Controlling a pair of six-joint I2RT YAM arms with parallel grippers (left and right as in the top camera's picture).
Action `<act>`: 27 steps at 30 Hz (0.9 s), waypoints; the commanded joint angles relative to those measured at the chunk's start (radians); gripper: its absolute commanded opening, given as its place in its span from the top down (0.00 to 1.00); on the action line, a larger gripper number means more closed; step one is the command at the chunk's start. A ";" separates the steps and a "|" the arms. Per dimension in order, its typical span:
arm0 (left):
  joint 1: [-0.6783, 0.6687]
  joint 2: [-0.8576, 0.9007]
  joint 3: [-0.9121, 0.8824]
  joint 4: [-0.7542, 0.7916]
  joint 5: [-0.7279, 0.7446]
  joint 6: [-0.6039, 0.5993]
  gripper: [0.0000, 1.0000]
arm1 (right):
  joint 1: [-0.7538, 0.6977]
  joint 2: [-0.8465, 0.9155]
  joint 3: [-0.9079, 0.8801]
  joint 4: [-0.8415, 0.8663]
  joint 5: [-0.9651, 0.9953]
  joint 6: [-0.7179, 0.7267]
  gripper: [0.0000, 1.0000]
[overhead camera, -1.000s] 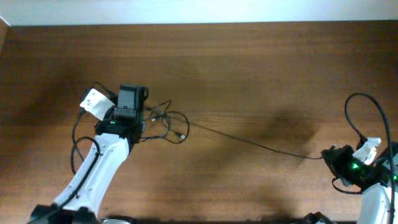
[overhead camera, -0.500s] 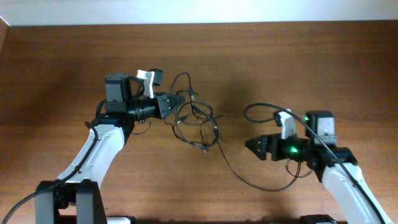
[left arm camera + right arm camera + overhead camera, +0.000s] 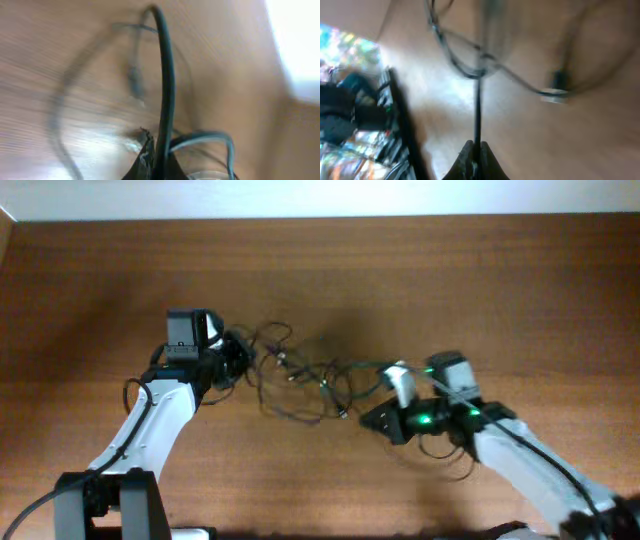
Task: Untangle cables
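Black cables (image 3: pixel 300 375) on a streaky brown wood-grain table (image 3: pixel 450 280); white-shelled arms (image 3: pixel 160 425), black joints.

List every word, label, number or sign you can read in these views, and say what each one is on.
No text can be read in any view.
White part on the left arm: no legible marking.
White part on the right arm: no legible marking.
Colourful patch at the edge of the right wrist view: too blurred to read.
Cables and table: no print visible.
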 commanded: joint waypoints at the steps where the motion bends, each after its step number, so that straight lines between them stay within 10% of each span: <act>1: 0.027 0.005 0.004 -0.044 -0.694 -0.009 0.95 | -0.198 -0.166 0.008 -0.136 0.174 0.034 0.96; 4: 0.086 0.005 0.004 0.023 -0.708 -0.013 0.91 | -0.429 -0.283 0.008 -0.235 0.197 0.039 0.96; 5: 0.096 0.005 0.004 0.025 -0.678 -0.023 0.76 | -0.471 -0.290 0.008 -0.256 0.190 0.060 0.96; 6: 0.097 0.005 0.004 0.024 -0.551 -0.023 0.39 | -0.485 -0.287 0.008 -0.276 0.171 0.060 0.96; 7: 0.095 0.005 0.004 0.024 -0.443 -0.023 0.30 | -0.476 -0.287 0.008 -0.282 0.171 0.060 0.96; 11: 0.095 0.005 0.004 0.137 0.223 0.223 0.57 | -0.449 -0.286 0.006 -0.343 0.171 0.072 0.95; 14: 0.093 0.005 0.004 0.178 0.269 0.322 0.01 | -0.449 -0.286 -0.009 -0.404 0.171 0.072 0.78; 19: 0.086 0.005 0.004 0.169 0.248 0.468 0.01 | -0.449 -0.286 -0.040 -0.419 0.171 0.072 0.52; 20: 0.077 0.005 0.004 0.163 0.249 0.469 0.21 | -0.449 -0.286 -0.040 -0.420 0.172 0.072 0.50; 22: 0.066 0.003 0.004 0.182 0.289 0.462 1.00 | -0.449 -0.269 -0.040 -0.422 0.178 0.072 0.50; 24: 0.066 -0.005 0.004 0.401 0.601 0.409 1.00 | -0.449 -0.208 -0.040 -0.430 0.177 0.072 0.51; 27: 0.057 -0.039 0.004 1.245 0.927 -0.155 1.00 | -0.384 -0.159 -0.040 -0.425 -0.009 -0.069 0.50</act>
